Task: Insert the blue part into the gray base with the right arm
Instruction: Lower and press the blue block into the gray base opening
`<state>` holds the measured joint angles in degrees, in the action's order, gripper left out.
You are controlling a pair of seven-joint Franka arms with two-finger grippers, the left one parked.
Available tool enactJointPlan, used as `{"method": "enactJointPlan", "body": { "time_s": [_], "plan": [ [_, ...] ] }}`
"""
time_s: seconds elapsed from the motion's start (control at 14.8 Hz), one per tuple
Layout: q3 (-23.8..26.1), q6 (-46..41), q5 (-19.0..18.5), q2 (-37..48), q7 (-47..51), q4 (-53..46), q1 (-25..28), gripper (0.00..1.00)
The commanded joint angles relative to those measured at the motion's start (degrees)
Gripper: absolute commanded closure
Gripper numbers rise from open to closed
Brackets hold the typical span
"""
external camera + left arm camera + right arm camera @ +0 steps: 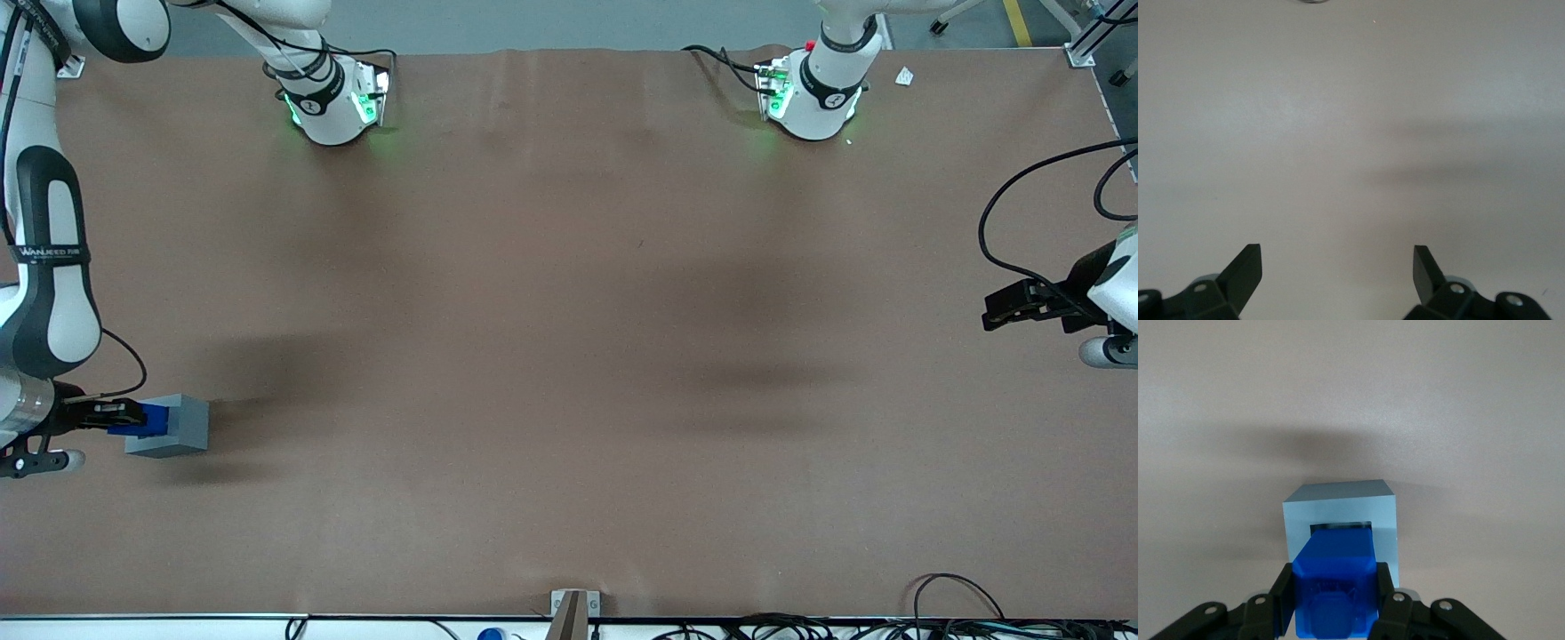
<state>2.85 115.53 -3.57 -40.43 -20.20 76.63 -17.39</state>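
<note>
Small bright blue plastic block (1335,577) is clamped between the two black fingers (1281,597) of the black two-finger gripper (1335,600) on the white jointed right arm (49,293) — fingers closed onto its sides, so the block rides with the arm rather than sitting loose. Its leading end sits in the square recess (1340,526) in the light gray plastic cube-like base (1340,513), far enough in to carry the base; how deep it has gone cannot be told. The grip on the side faces looks chosen to leave the leading end free to go into the opening, and the block's long axis appears lined up with the recess, edges roughly parallel. The base hangs on the block above the brown table (569,356) at the working arm's end, fairly near the front camera, with nothing else close by. Judged stage: block inserted, the joined parts held up in the air by the gripper. Risk — the base is not fixed, so it could drop off the block. View differences: the right wrist view shows the recess, the alignment and the finger contact; the front view shows only a sliver of blue between gripper (111,414) and base (173,425) but gives their place above the table and the arm's low reach. The left wrist view shows bare table, no task items.
</note>
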Motion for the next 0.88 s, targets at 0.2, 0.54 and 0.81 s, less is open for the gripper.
{"method": "enactJointPlan", "body": {
  "time_s": [0.2, 0.54, 0.81],
  "plan": [
    [0.7, -0.1, -0.4, -1.1, 0.3, -1.4, -0.5, 1.00],
    [0.7, 1.5, -0.3, -1.8, 1.2, -1.5, -0.3, 1.00],
    [1.1, 4.8, 0.5, -2.2, 0.9, -1.5, -0.2, 1.00]
  ]
}}
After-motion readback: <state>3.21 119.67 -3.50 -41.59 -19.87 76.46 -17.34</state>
